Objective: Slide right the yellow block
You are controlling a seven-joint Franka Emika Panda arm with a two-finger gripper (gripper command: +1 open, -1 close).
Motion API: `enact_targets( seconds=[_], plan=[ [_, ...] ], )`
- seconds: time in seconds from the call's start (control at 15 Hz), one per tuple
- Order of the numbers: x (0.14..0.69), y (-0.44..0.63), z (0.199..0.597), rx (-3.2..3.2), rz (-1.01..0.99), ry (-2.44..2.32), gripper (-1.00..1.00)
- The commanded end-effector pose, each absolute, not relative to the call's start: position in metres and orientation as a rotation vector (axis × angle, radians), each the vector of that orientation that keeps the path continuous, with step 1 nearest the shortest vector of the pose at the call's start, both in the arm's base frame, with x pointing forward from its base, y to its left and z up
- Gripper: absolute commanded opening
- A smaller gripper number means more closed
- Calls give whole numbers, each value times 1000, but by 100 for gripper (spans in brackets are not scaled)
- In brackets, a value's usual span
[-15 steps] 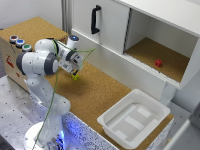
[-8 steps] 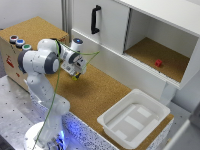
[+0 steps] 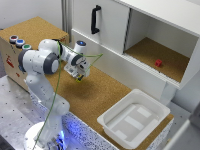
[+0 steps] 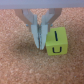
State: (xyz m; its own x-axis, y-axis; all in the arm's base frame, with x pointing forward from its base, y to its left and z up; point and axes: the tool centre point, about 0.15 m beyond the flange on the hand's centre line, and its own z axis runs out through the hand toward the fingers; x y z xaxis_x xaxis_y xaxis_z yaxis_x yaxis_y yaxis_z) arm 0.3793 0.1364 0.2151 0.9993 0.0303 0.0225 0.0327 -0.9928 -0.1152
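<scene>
The yellow block [image 4: 56,42] is a small yellow-green cube with black marks, lying on the cork surface. In the wrist view my gripper [image 4: 40,45] is shut, with both fingers [image 4: 36,34] pressed together and nothing between them. The fingertips stand right beside the block, touching or almost touching its side. In the exterior view the gripper [image 3: 77,73] is low over the cork in front of the cabinet. The block [image 3: 80,78] shows only as a tiny yellow-green speck at the fingertips.
A small red block [image 3: 158,63] lies in the open cabinet compartment at the exterior view's right. A white tray [image 3: 112,119] stands on the cork at the lower right. The closed cabinet door with a black handle [image 3: 94,19] is behind the gripper. A box with coloured buttons [image 3: 19,42] is at the left.
The gripper has come down toward the cork and moved a little toward the exterior view's right, ending beside the yellow block.
</scene>
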Motion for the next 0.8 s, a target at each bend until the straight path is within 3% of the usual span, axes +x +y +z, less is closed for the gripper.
enact_targets(
  seconds=[0.0, 0.73],
  plan=[
    [383, 106, 212, -3072, 4, -22, -100],
    [382, 8, 215, -3143, 12, 247, -100]
  ],
)
